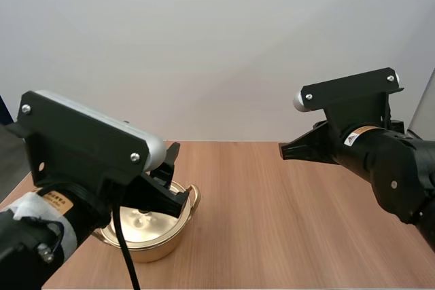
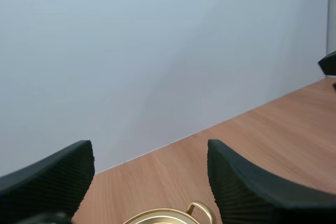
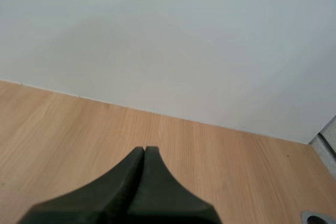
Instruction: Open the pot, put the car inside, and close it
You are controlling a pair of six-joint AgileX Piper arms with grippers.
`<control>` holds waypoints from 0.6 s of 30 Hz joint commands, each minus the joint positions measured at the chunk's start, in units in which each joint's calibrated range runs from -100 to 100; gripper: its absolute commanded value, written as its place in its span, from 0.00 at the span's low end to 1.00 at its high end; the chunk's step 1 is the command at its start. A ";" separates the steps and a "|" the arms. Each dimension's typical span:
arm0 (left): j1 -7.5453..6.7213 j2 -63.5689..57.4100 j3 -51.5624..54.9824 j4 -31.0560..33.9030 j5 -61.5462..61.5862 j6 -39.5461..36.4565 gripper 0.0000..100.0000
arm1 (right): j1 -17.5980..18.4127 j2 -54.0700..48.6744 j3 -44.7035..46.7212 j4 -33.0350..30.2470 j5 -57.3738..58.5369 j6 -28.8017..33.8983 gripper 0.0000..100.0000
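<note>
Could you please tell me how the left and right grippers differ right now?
The left gripper is open, jaws apart; the right gripper is shut, jaws together. The left gripper is just over the pot; the right gripper is over the table, away from it. Both are black and hold nothing.

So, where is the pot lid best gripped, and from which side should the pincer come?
Grip the small knob at the middle of the lid, coming from straight above. The lid lies flat on the pot and the knob seems to stand up from it, so it is likely the only part the open left pincer, hovering over the pot, can close around.
</note>
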 commanded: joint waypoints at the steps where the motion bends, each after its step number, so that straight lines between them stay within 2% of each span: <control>1: -0.02 -4.89 9.23 48.84 -9.25 -47.21 1.00 | 0.00 -14.26 6.48 0.54 -8.58 6.75 0.00; 3: -0.02 -4.89 12.72 46.25 -17.85 -44.70 1.00 | 0.00 -19.25 10.19 0.77 -12.76 6.75 0.00; 7: -0.02 -4.89 21.17 46.33 -29.69 -42.22 1.00 | 0.00 -26.57 17.84 3.08 -18.09 6.75 0.00; 9: -0.02 -4.89 24.98 44.71 -29.94 -42.31 1.00 | 0.00 -28.66 22.60 3.87 -19.70 6.75 0.00; 13: 1.64 -4.89 28.23 43.36 -27.14 -45.22 1.00 | 0.00 -30.29 30.14 3.78 -21.82 6.75 0.00; 15: 2.29 -4.89 28.99 39.33 -21.97 -46.27 1.00 | 0.00 -30.29 32.37 3.99 -22.18 6.75 0.00; 18: 3.29 -4.89 29.80 38.09 -23.44 -44.10 1.00 | 0.00 -30.29 32.64 4.60 -22.18 6.75 0.00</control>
